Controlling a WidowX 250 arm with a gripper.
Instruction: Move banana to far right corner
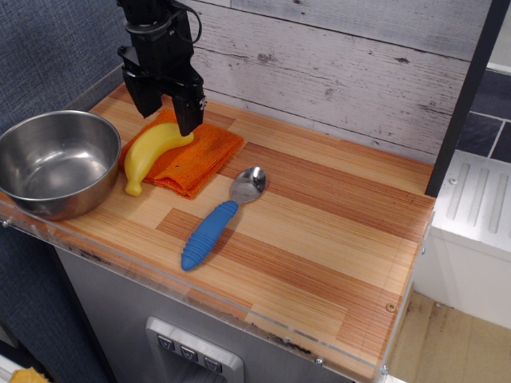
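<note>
One fixed camera looks down from the front, obliquely across the countertop (319, 215) toward the plank wall (335, 72).

Tool (168, 108) hides banana (149, 155) top end; bowl (54, 162) cut by left edge; arm top out of frame.

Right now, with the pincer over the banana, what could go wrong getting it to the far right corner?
The pincer hangs open over the banana's upper end, so an off-centre grip could let the smooth curved toy slip or swing. The banana lies partly on the orange cloth, which may snag and drag along. The spoon lies between it and the far right corner; a low carry might clip it.
</note>
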